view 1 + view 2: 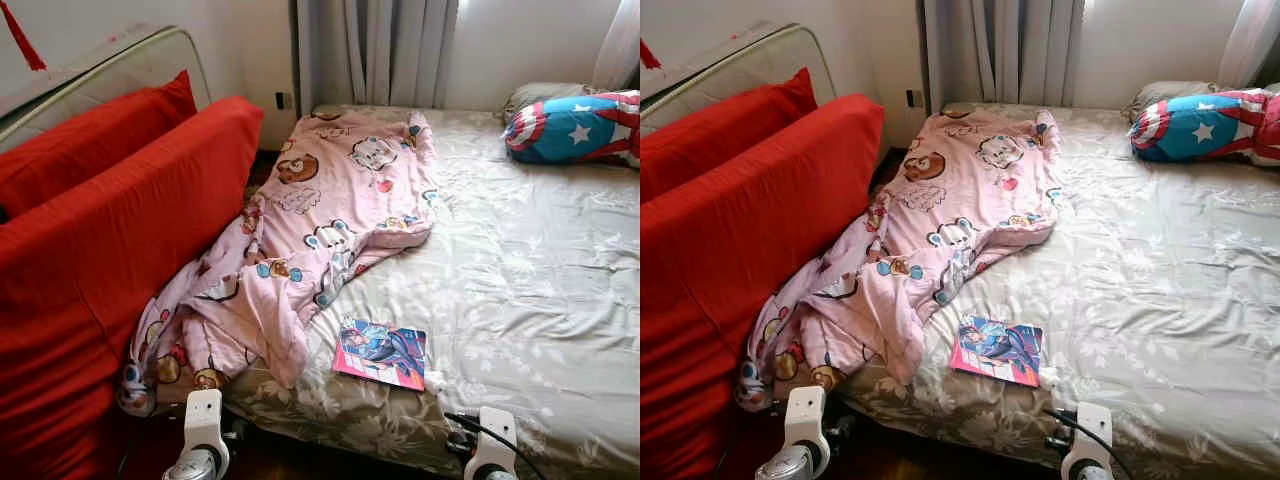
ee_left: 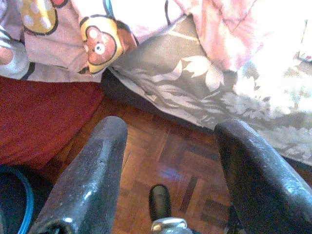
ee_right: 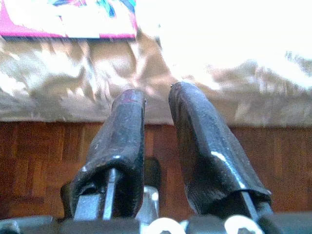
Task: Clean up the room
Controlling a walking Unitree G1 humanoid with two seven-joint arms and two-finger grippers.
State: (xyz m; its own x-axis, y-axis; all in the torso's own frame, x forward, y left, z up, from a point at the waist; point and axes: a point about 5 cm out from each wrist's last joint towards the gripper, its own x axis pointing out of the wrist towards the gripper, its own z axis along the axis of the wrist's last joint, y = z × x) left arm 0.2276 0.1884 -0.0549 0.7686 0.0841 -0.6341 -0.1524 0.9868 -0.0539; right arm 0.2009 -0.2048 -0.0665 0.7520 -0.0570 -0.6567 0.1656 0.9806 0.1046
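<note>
Nearest the head camera, the two arms hang low at the foot of the bed (image 1: 520, 300), their white wrists at the bottom edge above the wood floor (image 2: 165, 161). The left gripper (image 2: 168, 141) has its black fingers spread wide and holds nothing; it hangs over the parquet just beside the bed's edge, near the drooping end of the blanket (image 1: 330, 210) and a red cushion (image 1: 120, 250). The right gripper (image 3: 157, 97) has its fingers drawn close together with only a narrow gap between the tips, nothing between them, and points at the side of the bed just below the book (image 1: 381, 355). The book, pink-edged with a comic cover, lies flat on the grey floral sheet near the bed's near edge, just beside the blanket. The pink cartoon blanket is rumpled, running from the head of the bed down its left side and spilling over the corner toward the floor. A star-and-stripe pillow (image 1: 575, 127) lies at the far right of the bed. Two red cushions lean along the bed's left side, the second (image 1: 90, 135) behind the first.
</note>
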